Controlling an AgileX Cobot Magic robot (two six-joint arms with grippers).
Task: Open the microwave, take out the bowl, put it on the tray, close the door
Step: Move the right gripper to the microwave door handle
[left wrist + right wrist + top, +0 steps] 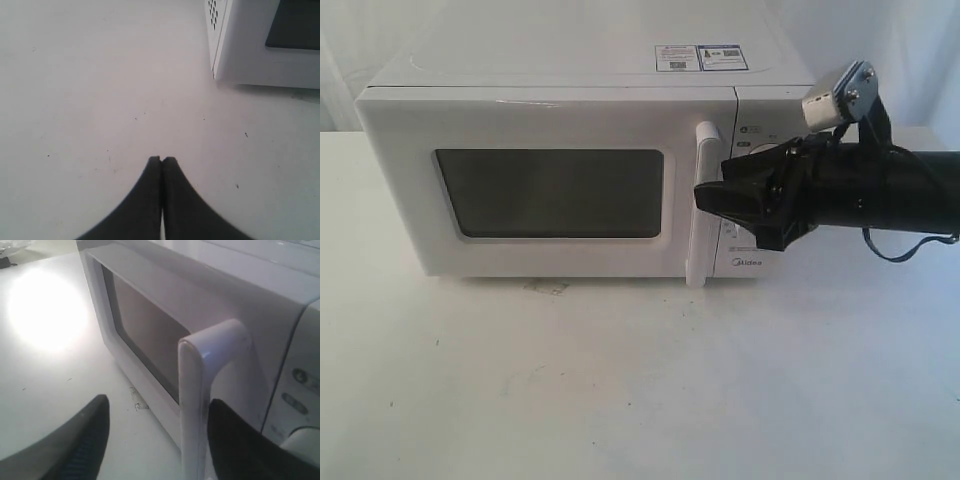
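microwave (520, 62) sits on the white table (640, 400) with its door (550, 125) shut flush against the front, and the right gripper (704, 197) has its tips right at it, reaching in level from the control panel (760, 140) side. the tall white handle (705, 150) stands upright between the two black fingers (85, 440), about halfway up its length; one finger sits on the side of the dark window (550, 192), clearly apart from the bar, the other on the panel side and much closer to it, though i can't tell if that one is touching. so that gripper is spread wide and straddling the handle, gripping nothing. the window is too dark to see anything behind it. two small stickers (700, 57) lie on the microwave's top, above and just behind the gripper. the left gripper (162, 161) is well above the bare table with its fingers pressed together tip to tip and nothing between them; a front corner of the microwave lies well ahead of those tips and off to one side, clearly apart from them.
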